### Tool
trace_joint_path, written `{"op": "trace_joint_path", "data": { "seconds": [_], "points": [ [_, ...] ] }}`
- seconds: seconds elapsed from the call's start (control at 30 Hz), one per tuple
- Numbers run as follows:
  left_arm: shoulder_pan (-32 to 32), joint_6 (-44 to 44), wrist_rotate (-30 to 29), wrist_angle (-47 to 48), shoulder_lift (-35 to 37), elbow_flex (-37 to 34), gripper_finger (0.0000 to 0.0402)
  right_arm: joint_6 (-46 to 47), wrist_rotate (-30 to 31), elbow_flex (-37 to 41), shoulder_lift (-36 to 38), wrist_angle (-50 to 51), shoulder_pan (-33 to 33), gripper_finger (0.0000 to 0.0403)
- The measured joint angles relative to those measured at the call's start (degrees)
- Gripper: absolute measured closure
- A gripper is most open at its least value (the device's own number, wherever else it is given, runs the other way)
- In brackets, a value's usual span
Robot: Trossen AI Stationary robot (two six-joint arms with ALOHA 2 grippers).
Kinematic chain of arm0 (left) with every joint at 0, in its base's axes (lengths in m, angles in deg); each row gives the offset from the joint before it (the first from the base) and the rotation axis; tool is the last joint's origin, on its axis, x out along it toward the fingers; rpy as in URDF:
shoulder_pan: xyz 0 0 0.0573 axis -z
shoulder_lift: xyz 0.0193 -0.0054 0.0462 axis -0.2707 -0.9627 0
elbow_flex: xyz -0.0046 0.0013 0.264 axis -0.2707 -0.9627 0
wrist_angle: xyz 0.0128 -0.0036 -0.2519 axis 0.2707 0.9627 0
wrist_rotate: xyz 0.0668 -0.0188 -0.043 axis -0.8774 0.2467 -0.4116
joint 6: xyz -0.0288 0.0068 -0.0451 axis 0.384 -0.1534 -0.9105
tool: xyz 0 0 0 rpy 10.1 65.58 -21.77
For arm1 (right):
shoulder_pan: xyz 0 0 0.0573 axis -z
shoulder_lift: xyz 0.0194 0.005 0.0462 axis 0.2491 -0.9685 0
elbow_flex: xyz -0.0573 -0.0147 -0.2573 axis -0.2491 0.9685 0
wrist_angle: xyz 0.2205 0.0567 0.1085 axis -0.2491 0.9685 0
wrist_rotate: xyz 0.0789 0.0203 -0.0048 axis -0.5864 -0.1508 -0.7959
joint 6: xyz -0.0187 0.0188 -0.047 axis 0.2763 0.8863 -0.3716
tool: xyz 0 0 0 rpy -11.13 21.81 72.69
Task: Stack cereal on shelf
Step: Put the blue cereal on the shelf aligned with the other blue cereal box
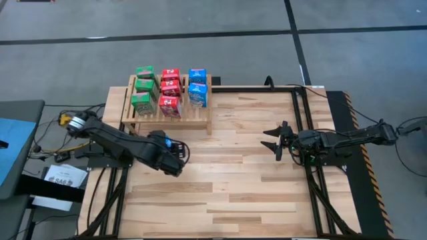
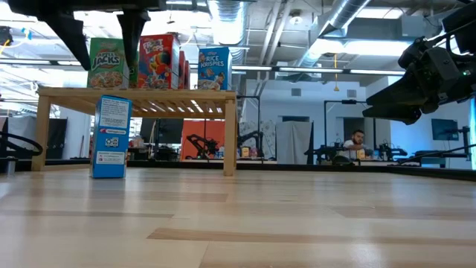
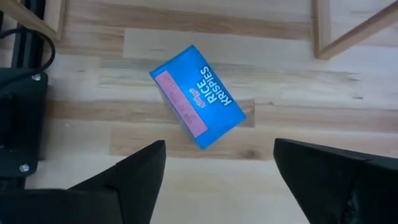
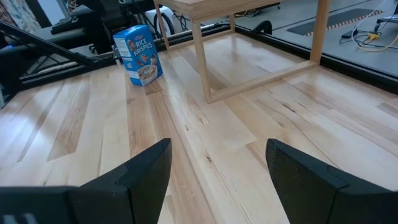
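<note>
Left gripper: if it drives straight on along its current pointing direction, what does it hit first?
Most likely the blue Rice Krispies cereal box standing on the plank tabletop. The left gripper points down at it with fingers spread and nothing between, though the gap is hard to judge.

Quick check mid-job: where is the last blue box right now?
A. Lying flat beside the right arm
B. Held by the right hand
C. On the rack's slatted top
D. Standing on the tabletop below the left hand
D. The blue box stands on the planks under the open left hand, not gripped; the low view shows it upright on the table beside the shelf.
</note>
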Motion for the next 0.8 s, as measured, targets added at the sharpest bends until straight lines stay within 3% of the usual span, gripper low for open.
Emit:
{"op": "trace_joint_path", "data": {
  "seconds": [0.27,0.8],
  "points": [
    [-2.95,-0.52,0.83,1.20,-2.04,0.00,0.0071,0.00,0.00,-0.02,0.02,0.01,0.01,0.0117],
    [-6.19,-4.57,2.92,3.76,-5.67,0.02,0.0067,-0.01,0.00,0.00,0.02,0.00,0.01,0.0117]
  ]
}}
